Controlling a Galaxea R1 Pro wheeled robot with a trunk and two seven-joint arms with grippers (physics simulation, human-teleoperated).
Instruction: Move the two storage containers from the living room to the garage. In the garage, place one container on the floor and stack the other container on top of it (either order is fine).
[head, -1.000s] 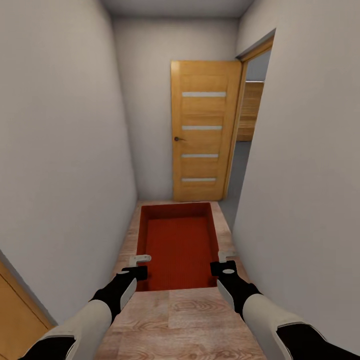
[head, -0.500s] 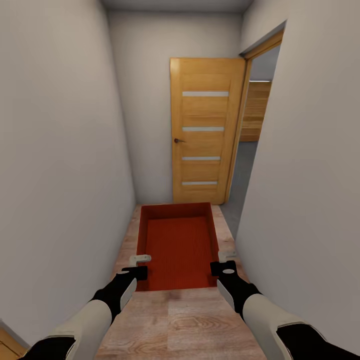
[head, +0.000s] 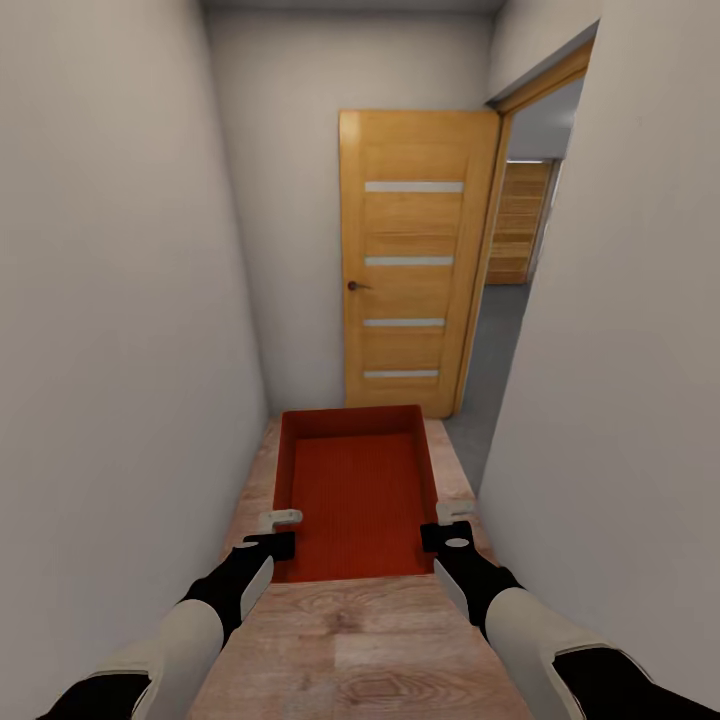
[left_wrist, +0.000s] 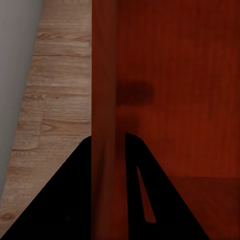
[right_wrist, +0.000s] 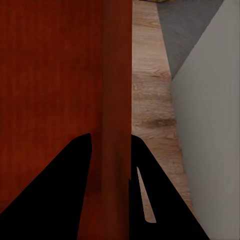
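Both grippers' fingers (left_wrist: 75, 200) clamp the storage container's (head: 357, 495) side walls.

Your two arms match: pale grey-white forearm shells with black joints near the elbows and black tapered wrists. The left gripper (head: 281, 531) and right gripper (head: 451, 522) have black bases and small light grey fingers; up close, the fingers look like flat black wedges.

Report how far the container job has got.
Done: one red-orange storage container is off the ground, each long wall pinched by a claw, left claw and right claw. In hand: it is being carried through a narrow hallway toward an open orange-wood door, with grey floor beyond the doorway. Left: set it down there, fetch the second, stack.
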